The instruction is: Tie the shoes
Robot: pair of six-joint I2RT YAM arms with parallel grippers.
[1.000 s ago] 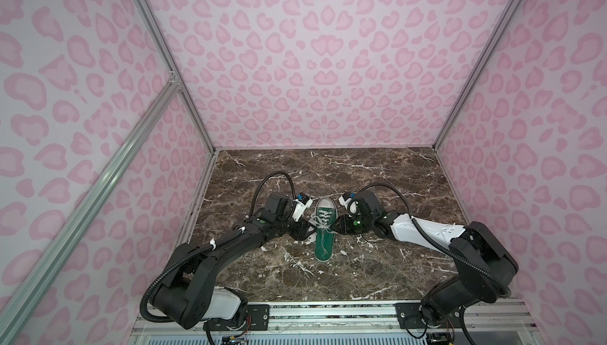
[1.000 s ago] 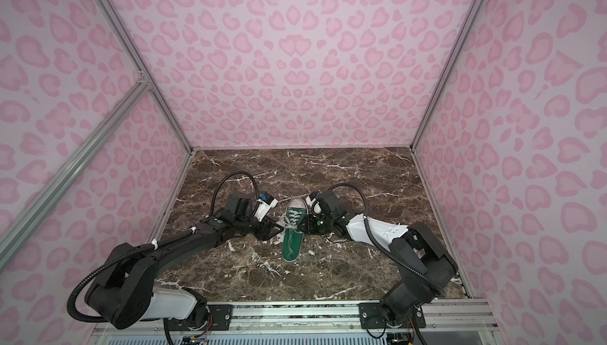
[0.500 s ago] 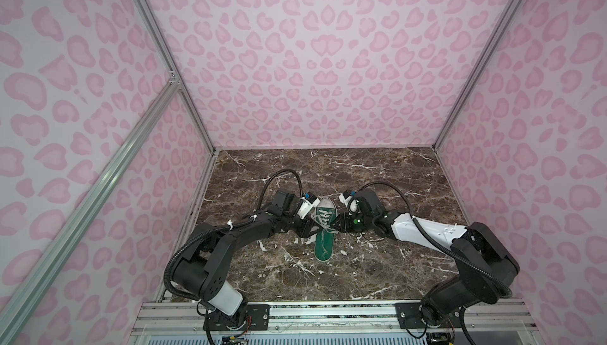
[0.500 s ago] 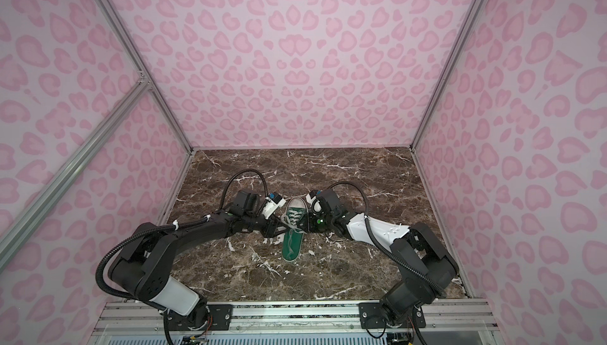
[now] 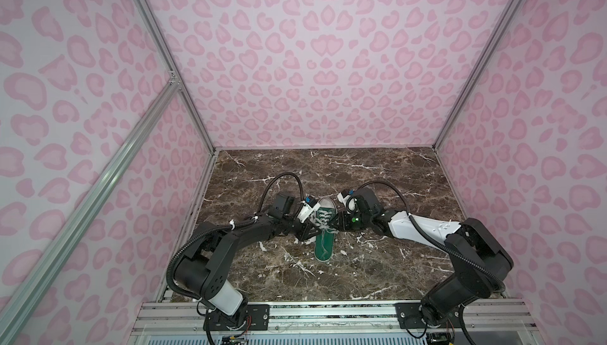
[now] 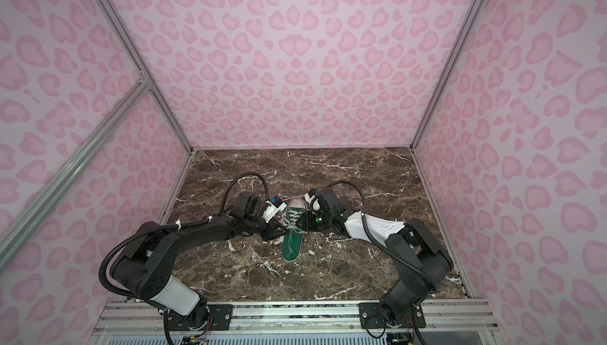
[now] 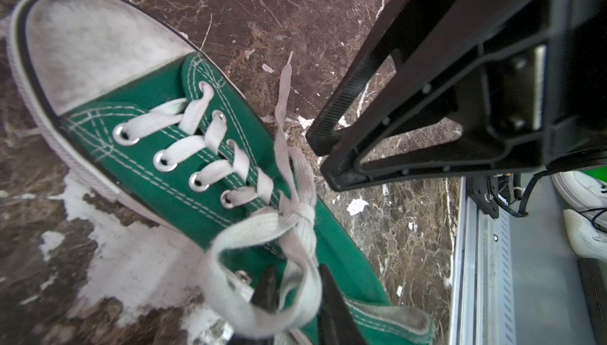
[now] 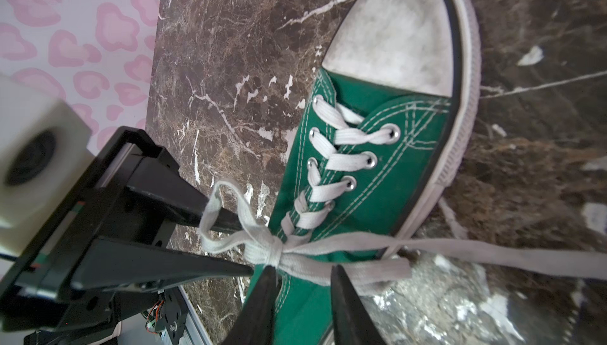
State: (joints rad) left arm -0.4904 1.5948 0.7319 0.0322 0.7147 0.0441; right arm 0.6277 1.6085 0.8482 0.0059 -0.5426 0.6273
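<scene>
Left gripper [image 7: 295, 289]: pinching a lace loop [image 7: 262, 307] — fingers nearly together.
Right gripper [image 8: 300, 281]: straddling another lace [image 8: 345, 269] beside the knot [image 8: 272, 253] — grip uncertain.
Sneaker [image 5: 323, 235]: lying on marble.

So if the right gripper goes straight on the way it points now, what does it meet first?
Most likely the knot of the white laces, just ahead of the right gripper over the green shoe. Beyond it stands the left gripper. Depth is hard to judge, so it might pass just above the knot.
</scene>
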